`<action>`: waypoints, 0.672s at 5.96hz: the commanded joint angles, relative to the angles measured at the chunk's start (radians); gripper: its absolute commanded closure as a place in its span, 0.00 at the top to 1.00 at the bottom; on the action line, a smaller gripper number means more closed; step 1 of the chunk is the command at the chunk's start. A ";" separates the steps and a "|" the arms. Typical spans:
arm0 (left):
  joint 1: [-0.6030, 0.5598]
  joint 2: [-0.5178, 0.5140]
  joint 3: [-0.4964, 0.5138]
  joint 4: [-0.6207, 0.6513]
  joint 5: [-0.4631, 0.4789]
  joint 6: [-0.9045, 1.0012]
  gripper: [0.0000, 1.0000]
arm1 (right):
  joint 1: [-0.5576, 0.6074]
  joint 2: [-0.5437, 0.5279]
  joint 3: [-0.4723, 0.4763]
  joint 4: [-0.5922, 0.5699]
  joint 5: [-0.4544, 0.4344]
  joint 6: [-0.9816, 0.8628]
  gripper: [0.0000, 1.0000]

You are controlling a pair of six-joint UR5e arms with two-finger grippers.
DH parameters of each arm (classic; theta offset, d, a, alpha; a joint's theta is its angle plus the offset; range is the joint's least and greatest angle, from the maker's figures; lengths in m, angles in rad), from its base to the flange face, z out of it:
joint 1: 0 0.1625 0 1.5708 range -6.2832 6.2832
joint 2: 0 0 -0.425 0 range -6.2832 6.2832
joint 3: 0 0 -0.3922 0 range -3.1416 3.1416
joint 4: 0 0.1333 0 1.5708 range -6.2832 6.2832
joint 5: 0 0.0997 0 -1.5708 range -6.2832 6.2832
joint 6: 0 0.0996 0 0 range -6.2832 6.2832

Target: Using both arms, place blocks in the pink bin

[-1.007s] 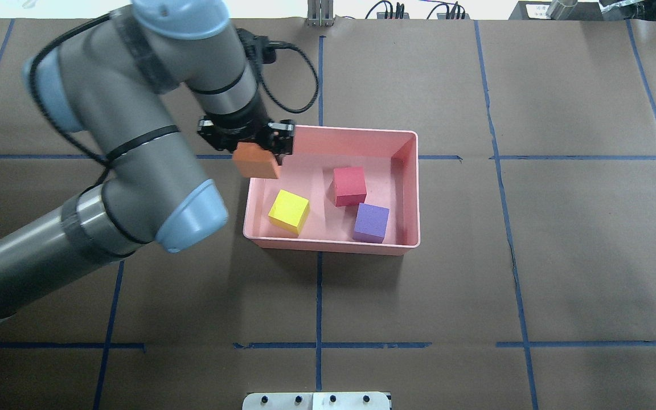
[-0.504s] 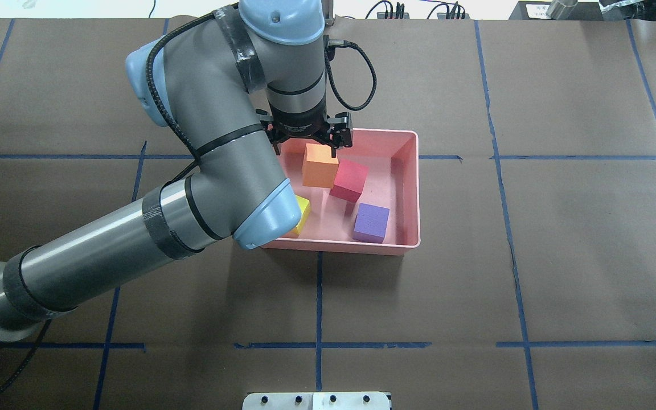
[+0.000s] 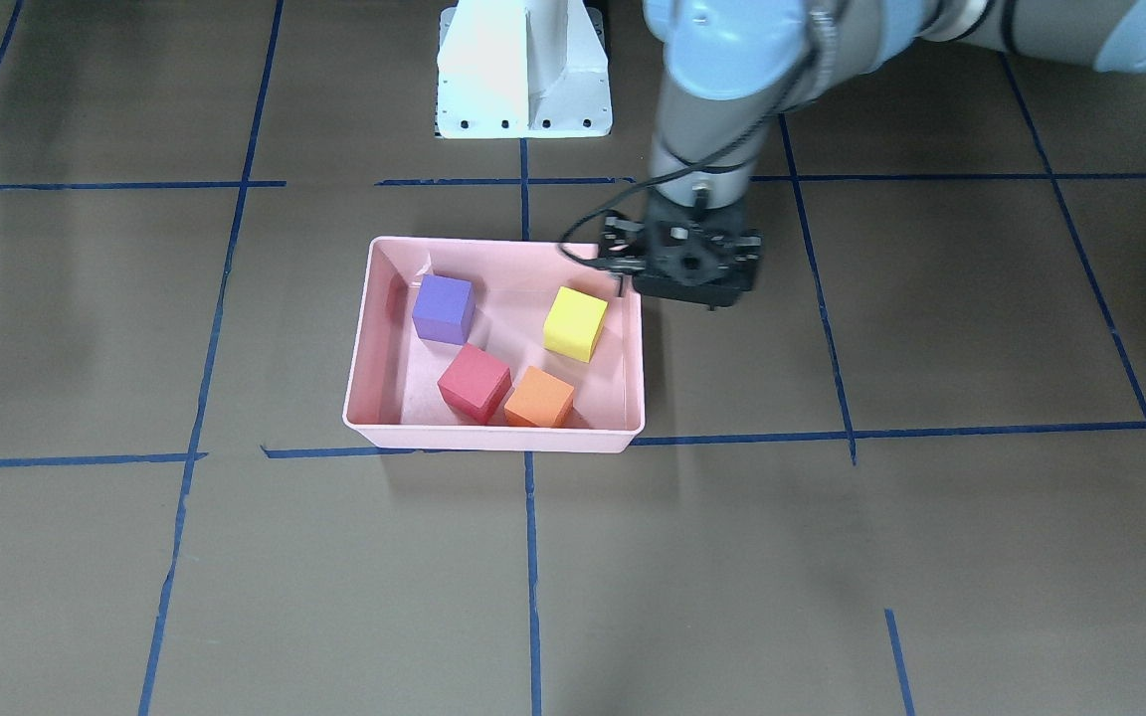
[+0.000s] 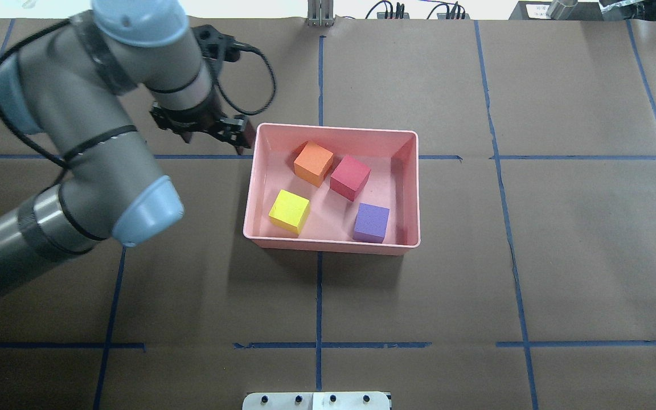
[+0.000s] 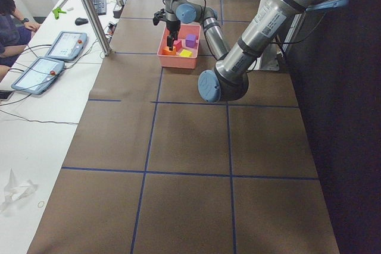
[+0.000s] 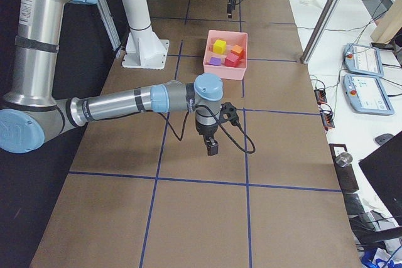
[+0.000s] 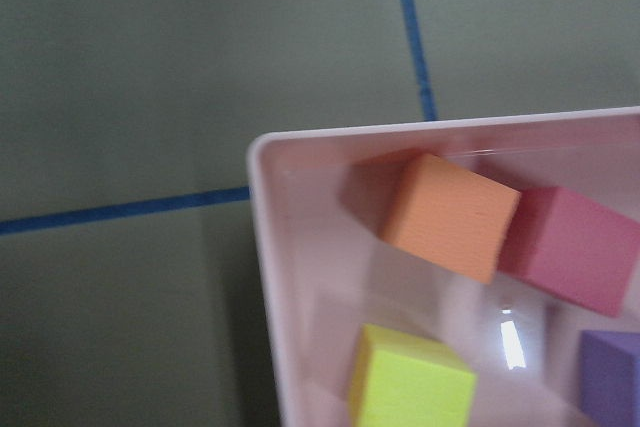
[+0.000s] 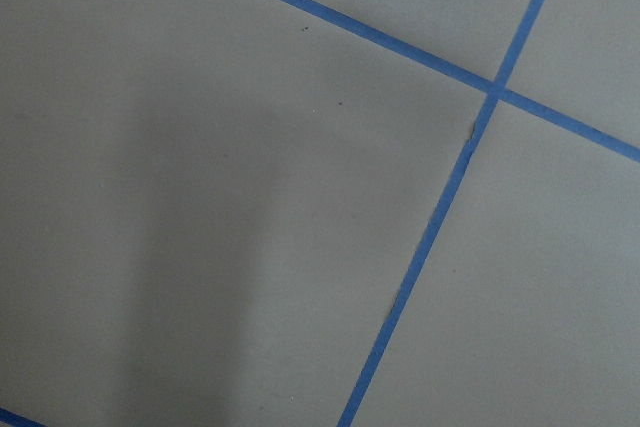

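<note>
overhead exterior, orange block (image 4: 313, 163) near left gripper (image 4: 213, 140)

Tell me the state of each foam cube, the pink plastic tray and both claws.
Pink plastic tray: holds four cubes.
Orange foam cube: in tray.
Red-pink foam cube: in tray.
Yellow foam cube: in tray.
Purple foam cube: in tray.
Left gripper: open, empty, outside tray.
Right gripper: away from tray; opening unclear.

Taped brown table (image 4: 533, 256) bearing pink bin (image 4: 333, 246)

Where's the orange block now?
In the overhead view, the orange block sits inside the pink bin, toward its far-left corner, right beside the red-pink block.
</note>
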 commanded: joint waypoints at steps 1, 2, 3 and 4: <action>-0.196 0.191 -0.056 0.001 -0.103 0.388 1.00 | 0.056 -0.072 0.000 0.002 0.037 -0.039 1.00; -0.320 0.263 -0.039 0.002 -0.142 0.594 1.00 | 0.075 -0.091 -0.002 0.000 0.040 -0.026 0.99; -0.453 0.373 -0.012 -0.001 -0.214 0.693 1.00 | 0.081 -0.076 -0.023 0.000 0.042 0.058 0.99; -0.593 0.498 -0.001 -0.011 -0.275 0.817 1.00 | 0.081 -0.052 -0.026 0.002 0.042 0.135 0.99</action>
